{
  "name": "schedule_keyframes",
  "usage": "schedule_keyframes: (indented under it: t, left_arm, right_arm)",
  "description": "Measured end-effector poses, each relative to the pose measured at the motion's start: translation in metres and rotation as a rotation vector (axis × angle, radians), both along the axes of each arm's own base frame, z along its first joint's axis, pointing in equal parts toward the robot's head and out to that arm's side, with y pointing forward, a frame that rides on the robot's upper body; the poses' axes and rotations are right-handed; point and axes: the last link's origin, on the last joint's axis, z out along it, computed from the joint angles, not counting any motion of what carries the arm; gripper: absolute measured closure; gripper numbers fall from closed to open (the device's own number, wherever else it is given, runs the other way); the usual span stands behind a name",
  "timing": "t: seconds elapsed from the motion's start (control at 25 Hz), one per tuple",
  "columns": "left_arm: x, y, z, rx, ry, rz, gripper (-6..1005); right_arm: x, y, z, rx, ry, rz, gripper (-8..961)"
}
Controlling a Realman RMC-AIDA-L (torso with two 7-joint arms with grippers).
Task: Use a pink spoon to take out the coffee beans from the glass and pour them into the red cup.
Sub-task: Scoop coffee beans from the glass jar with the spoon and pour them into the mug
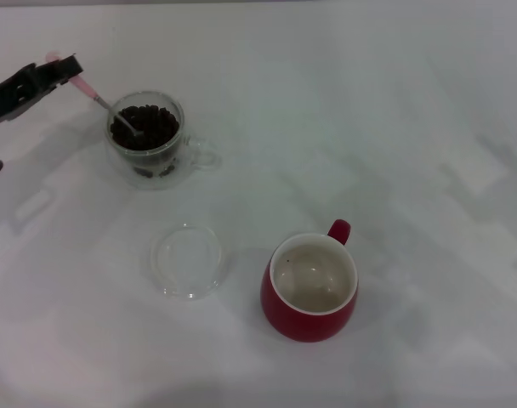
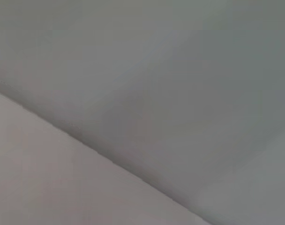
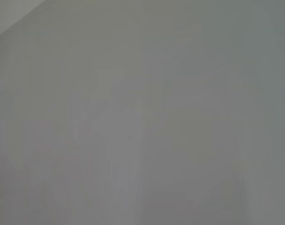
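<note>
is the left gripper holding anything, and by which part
The left gripper holds the pink spoon by the top end of its handle; its bowl sits in the glass.

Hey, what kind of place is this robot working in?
Probably a lab-style test table, not a real kitchen: a plain white tabletop holding only a glass of coffee beans, a red cup and a clear dish.

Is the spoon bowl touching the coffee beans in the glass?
Touching. Head view: the left end effector holds the pink spoon, whose bowl rests on the coffee beans inside the glass, no gap visible.
</note>
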Motion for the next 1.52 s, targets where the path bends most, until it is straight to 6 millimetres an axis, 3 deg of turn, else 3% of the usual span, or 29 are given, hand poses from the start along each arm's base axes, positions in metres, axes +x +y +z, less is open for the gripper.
schedule_keyframes:
  t: [0.36,0.92,1.52]
  left_arm:
    - [-0.013,-0.018,-0.004,0.044,-0.119,0.083,867]
    - [-0.018,-0.025,0.007,0.117,-0.240,0.114,866]
    - [0.007,-0.029,0.006,0.052,-0.260,-0.054,866]
  right_arm:
    - [0.001,0.006,-0.001,-0.008,-0.012,-0.013,184]
    - [0.003,0.010,-0.003,-0.026,-0.013,-0.036,184]
    - [0.001,0.014,-0.003,-0.024,-0.018,-0.028,184]
